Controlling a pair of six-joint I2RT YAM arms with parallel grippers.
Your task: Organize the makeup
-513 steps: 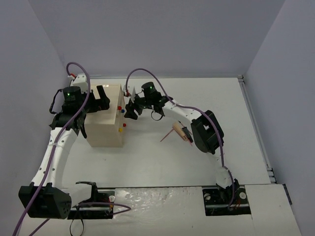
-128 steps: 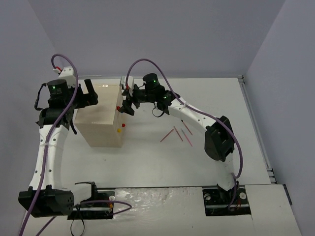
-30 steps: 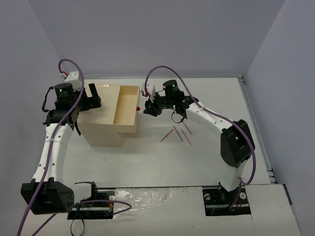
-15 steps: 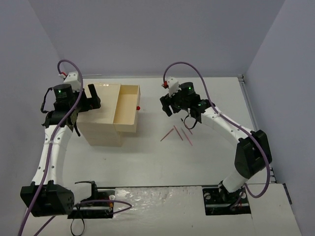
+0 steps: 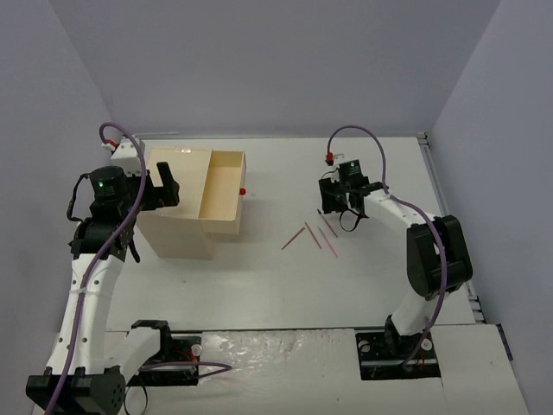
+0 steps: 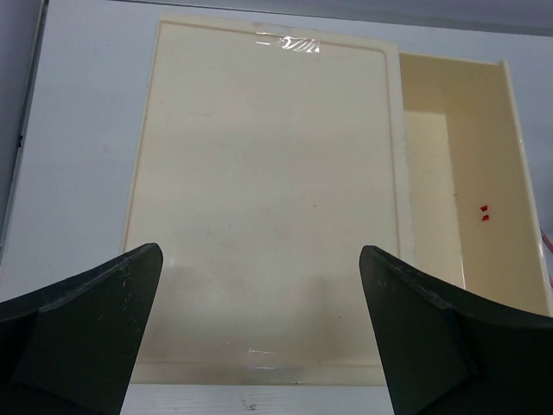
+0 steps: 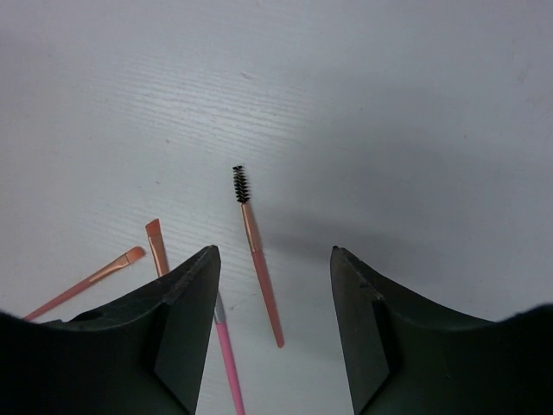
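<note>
Lying close together on the white bench (image 7: pixel 389 104) are four thin makeup brushes (image 5: pixel 312 236) (like little pink sticks). The fuzzy brush (image 7: pixel 257 259) has a black tip and an orange-pink handle. The flat brush (image 7: pixel 156 242) has an orange tip. The right hand (image 7: pixel 272 255) hangs just above them, fingers partly apart, holding nothing. The left hand (image 6: pixel 259 255) is wide open over the cream box (image 6: pixel 268 173), whose drawer (image 5: pixel 223 192) stands open, red knob (image 5: pixel 243 189) showing.

Pink brush (image 7: pixel 227 359) cut off by bottom edge, slanted brush (image 7: pixel 91 277) tail hidden behind right claw (image 7: pixel 274 252).
</note>
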